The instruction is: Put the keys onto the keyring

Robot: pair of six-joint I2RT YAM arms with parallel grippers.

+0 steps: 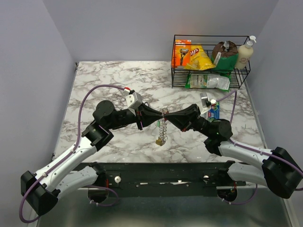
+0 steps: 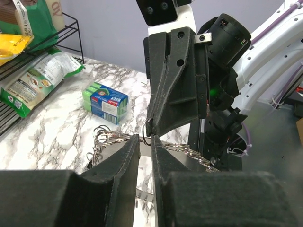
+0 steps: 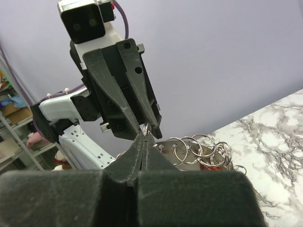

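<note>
We judge a handover underway: the right gripper (image 3: 144,139) is clamped on the keyring (image 1: 162,126) hanging above the table (image 1: 94,80), the left gripper (image 2: 145,142) nearly closed against it, hold unclear; next calls for the left to close and the right to let go.

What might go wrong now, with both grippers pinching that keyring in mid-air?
1. The left gripper and right gripper hold the keyring only at their very fingertips; a small pull may let the thin wire slip and drop to the table.
2. Their tips sit almost nose to nose, so any push inward may make them collide.
3. The rest of the ring hangs loose and may swing.
</note>
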